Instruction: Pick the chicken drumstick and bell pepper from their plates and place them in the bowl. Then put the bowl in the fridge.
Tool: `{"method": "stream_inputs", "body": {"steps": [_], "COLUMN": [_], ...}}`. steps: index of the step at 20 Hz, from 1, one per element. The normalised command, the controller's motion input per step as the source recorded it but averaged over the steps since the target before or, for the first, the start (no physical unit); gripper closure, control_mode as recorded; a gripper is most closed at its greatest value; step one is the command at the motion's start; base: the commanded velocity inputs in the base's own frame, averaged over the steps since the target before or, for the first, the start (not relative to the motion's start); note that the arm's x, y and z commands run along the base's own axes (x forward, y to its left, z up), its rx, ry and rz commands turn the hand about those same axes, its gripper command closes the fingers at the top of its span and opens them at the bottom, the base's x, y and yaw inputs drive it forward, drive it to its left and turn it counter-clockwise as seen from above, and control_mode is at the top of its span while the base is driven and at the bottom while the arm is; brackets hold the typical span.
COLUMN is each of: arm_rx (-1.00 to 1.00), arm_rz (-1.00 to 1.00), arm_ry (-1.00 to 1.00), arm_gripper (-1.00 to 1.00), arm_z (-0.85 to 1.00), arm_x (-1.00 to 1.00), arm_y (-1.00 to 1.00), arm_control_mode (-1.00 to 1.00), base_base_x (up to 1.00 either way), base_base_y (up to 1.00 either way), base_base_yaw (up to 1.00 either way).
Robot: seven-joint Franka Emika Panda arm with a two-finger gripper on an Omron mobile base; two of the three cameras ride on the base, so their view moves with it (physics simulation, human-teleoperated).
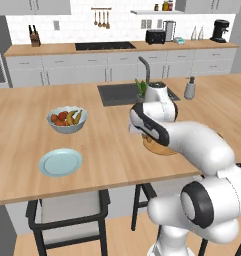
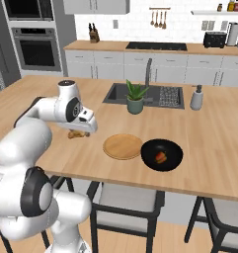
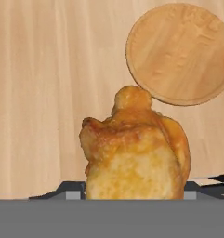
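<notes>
One chicken drumstick (image 3: 134, 153) to count, clamped between the jaws of the gripper (image 2: 81, 129) and hanging a little above the wooden counter (image 2: 214, 168), near the tan wood plate (image 2: 122, 146) on the side away from the black bowl (image 2: 161, 154). Looks lumpy and glossy, so probably light and quite firm, but maybe greasy and easy to slip. Seems best taken across the thick meaty middle, where the fingers have the most surface, and not at the narrow knob end pointing away from the hand. Judging from the hand view, sits deep between the two tips with the thick part at the jaws, which seems a safe hold. Needs no strong squeeze, only a steady carry without sudden swings. One bell pepper (image 2: 161, 157), small and red, lying already inside the black bowl; likely smooth and round, so able to roll when the bowl is lifted. Two plates in total: the tan one, bare and just beside the bowl, and one pale blue plate (image 1: 60, 162), also bare, well apart on the counter. One black bowl, and one other bowl of mixed fruit (image 1: 67, 120) near the blue plate, not part of the job.
</notes>
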Motion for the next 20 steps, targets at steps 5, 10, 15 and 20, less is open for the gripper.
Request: {"method": "stream_inputs", "body": {"steps": [5,10,15,20], "arm_rx": [0.0,-0.01,-0.04,-0.07], "arm_rz": [-0.01,-0.01,-0.02,-0.01], "arm_ry": [0.07,0.03,-0.01,-0.07], "arm_gripper": [1.0,1.0,1.0,1.0], "arm_z": [0.0,0.0,0.0,-0.02], "arm_x": [0.12,0.0,-0.01,0.0], "arm_y": [-1.0,-1.0,-1.0,-1.0], "arm_control_mode": [-1.0,-1.0,-1.0,-1.0], "base_base_x": [0.0,0.0,0.0,0.0], "base_base_y": [0.0,0.0,0.0,0.0], "base_base_yaw": [0.0,0.0,0.0,0.0]}}
